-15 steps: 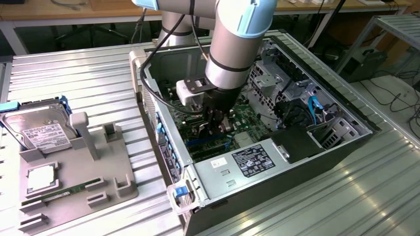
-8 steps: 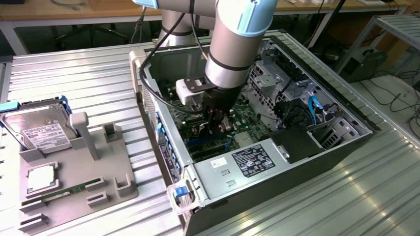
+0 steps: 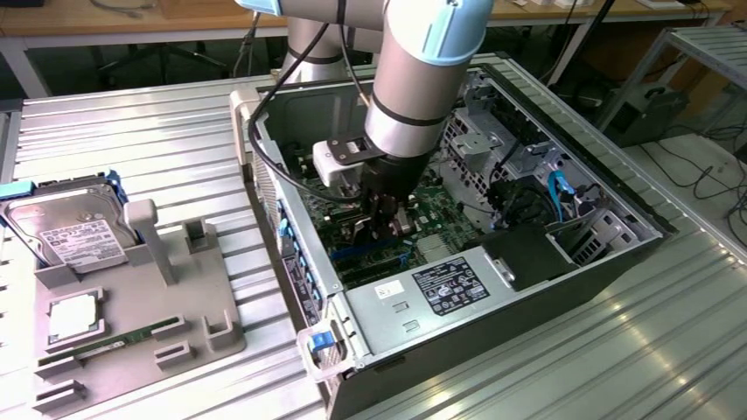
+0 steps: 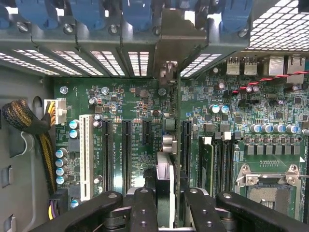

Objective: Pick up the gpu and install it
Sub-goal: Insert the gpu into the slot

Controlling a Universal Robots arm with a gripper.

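Inside the open PC case (image 3: 607, 262), my gripper (image 3: 389, 229) hangs low over the green motherboard (image 3: 438, 210). In the wrist view the gripper (image 4: 166, 210) is shut on the gpu (image 4: 165, 186), which appears edge-on as a thin card between the black fingers (image 4: 144, 208). The card runs along a black expansion slot (image 4: 185, 145). Its silver bracket (image 4: 169, 72) reaches the rear slot openings of the case. I cannot tell whether the card's edge sits in the slot.
Outside the case at the exterior view's left, a grey fixture (image 3: 129, 324) holds a silver hard drive (image 3: 76, 232), a RAM stick (image 3: 117, 339) and a CPU (image 3: 73, 317). On the board are a white slot (image 4: 86, 154), a cable bundle (image 4: 24, 121) and a CPU socket (image 4: 270, 186).
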